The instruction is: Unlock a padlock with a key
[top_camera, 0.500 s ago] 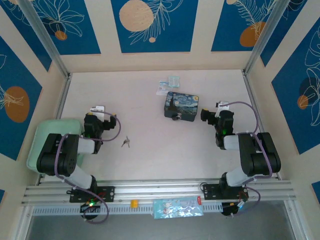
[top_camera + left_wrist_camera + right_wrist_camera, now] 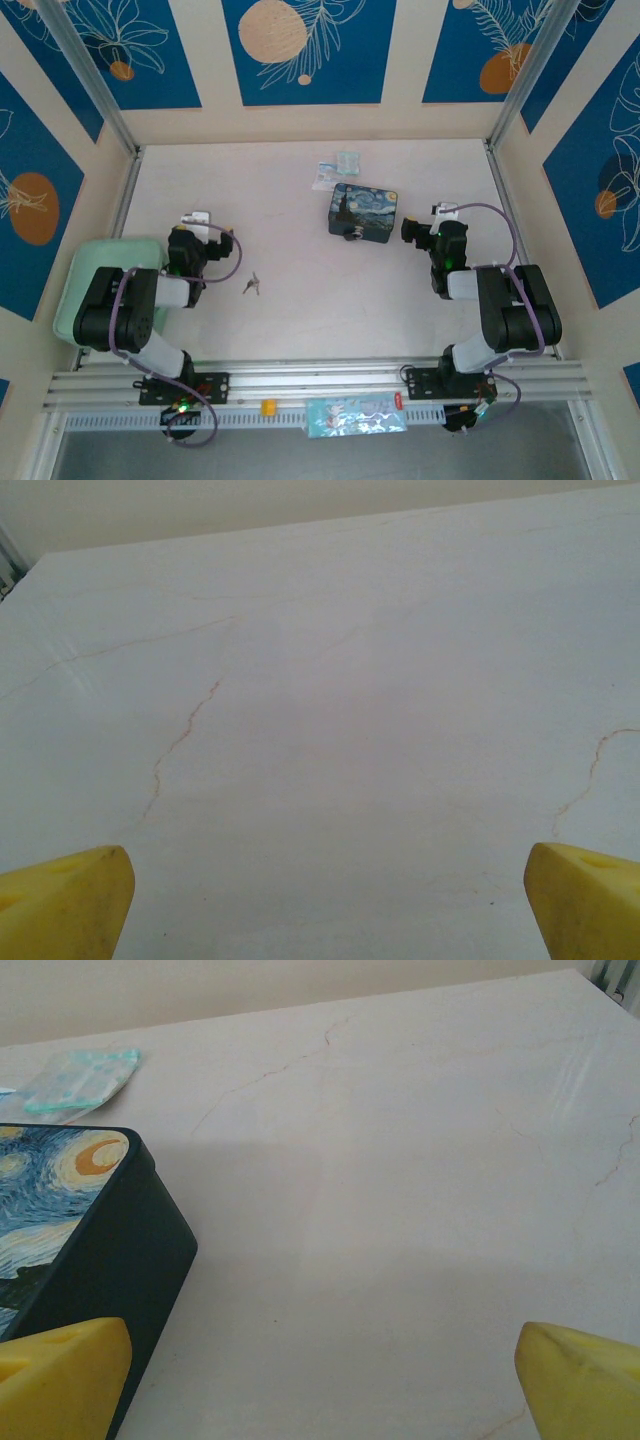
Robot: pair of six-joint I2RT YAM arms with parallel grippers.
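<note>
I'm watching the top cam. The L gripper (image 2: 192,228) is hovering over the left part of the table (image 2: 300,330), jaws released wide w/ nothing btwn them. On the L wrist cam its yellow pads (image 2: 65,905) are sitting at the two bottom corners, far apart, w/ bare cracked-looking tabletop ahead.

The R gripper (image 2: 415,230) is hanging over the right side, also spread fully and gripping nothing. It's pointing past the right end of the starry-night tin (image 2: 365,208), near it but not touching. On the R wrist cam the tin's dark side wall is running down to the left pad, which is overlapping it in frame; I can't tell if they're touching.

The key (image 2: 251,284) is lying flat on the table, a small silvery bunch just right of the L arm's forearm and nearer to me than the L gripper, apart from it. The padlock (image 2: 352,234) is showing as a tiny dark lump against the tin's near face, approx mid-table. It's too small for me to tell if the shackle is in or out.

A clear plastic packet (image 2: 338,170) is lying just beyond the tin, toward the back wall. A pale green tray (image 2: 75,285) is sitting at the table's left edge, partly under the L arm.
</note>
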